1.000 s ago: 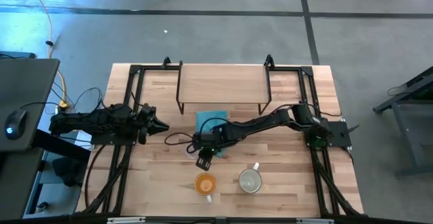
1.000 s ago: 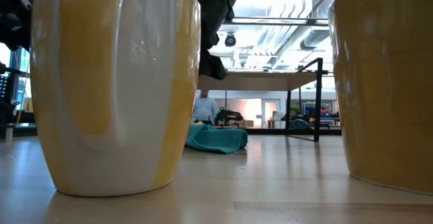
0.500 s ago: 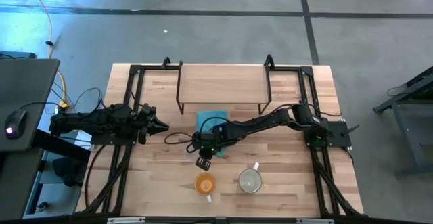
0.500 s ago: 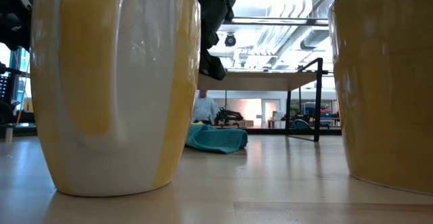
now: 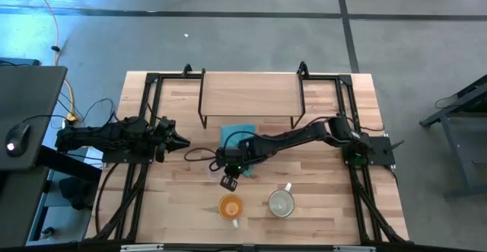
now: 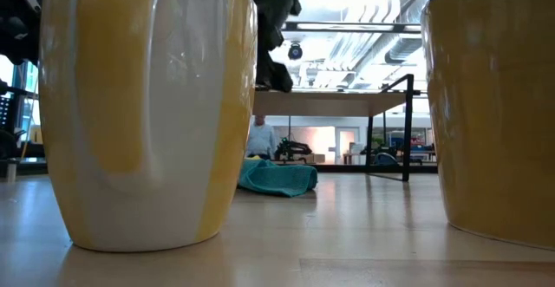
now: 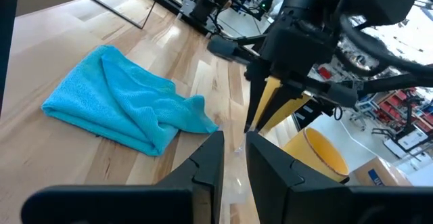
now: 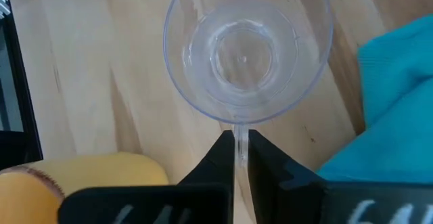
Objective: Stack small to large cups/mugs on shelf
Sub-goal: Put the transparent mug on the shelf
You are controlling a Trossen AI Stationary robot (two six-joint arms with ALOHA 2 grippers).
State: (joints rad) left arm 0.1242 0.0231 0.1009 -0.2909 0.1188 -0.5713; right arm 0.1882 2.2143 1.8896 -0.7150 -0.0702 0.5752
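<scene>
My right gripper [image 5: 227, 180] reaches over the table's middle, shut on the small clear glass cup [image 8: 247, 55]. The orange mug [image 5: 230, 206] stands on its base just nearer the front edge, and also shows in the right wrist view [image 8: 81, 176]. The pale cream-grey mug [image 5: 281, 203] stands to its right. The light-wood shelf [image 5: 249, 94] stands on black legs at the far edge. My left gripper [image 5: 181, 140] waits slightly open at the table's left, pointing right, touching nothing. My right gripper pinches the glass cup's thin clear handle between its two fingers [image 8: 220, 153], one on each side. The fingers come from above, pointing down. The cup is upright, mouth up. Whether its base is off the table I cannot tell.
A crumpled teal cloth [image 5: 237, 134] lies between the shelf and my right gripper. Black frame rails [image 5: 141, 176] run along the table's left and right sides. In the low view the two mugs [image 6: 147, 105] fill the foreground, with the shelf board [image 6: 347, 101] behind.
My right gripper has risen a little, now shut on the glass cup.
</scene>
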